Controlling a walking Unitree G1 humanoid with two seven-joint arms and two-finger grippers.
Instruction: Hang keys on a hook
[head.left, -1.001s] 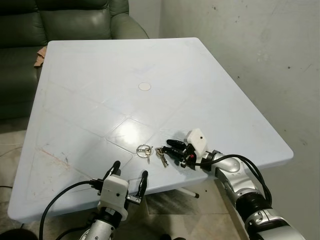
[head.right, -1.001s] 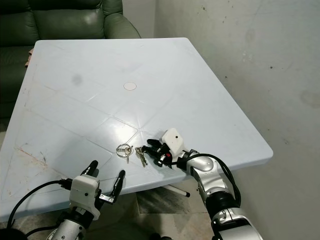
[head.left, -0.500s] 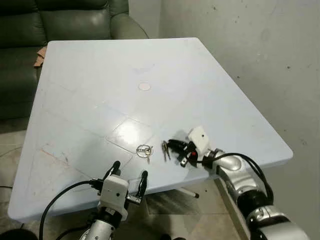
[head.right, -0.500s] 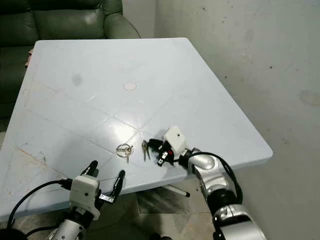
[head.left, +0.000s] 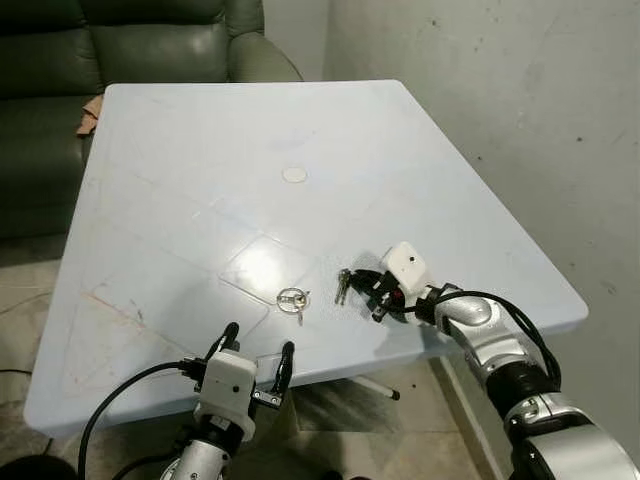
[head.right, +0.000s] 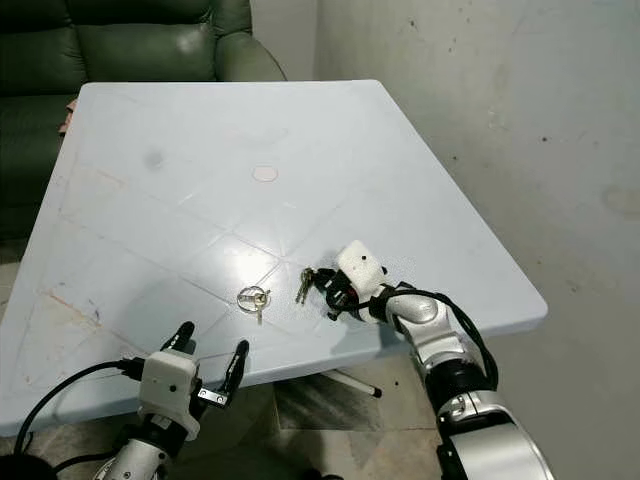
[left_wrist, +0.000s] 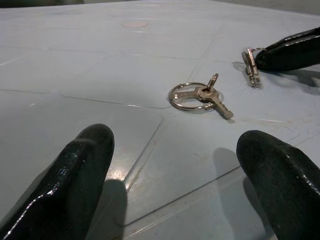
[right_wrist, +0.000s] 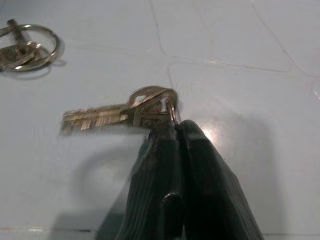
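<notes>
Keys (right_wrist: 120, 114) dangle just above the table (head.left: 200, 150) — right gripper (right_wrist: 172, 131) pinches their ring, left gripper (left_wrist: 175, 170) idles with fingers spread. Lift should go slowly, since that tip-only pinch looks slippy.

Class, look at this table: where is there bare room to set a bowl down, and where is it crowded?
The table is bare across its far half, save a small round disc, and down its left side. It is crowded near the front edge: a key ring lies there, the right gripper pinches keys beside it, and the open left gripper waits at the edge.
</notes>
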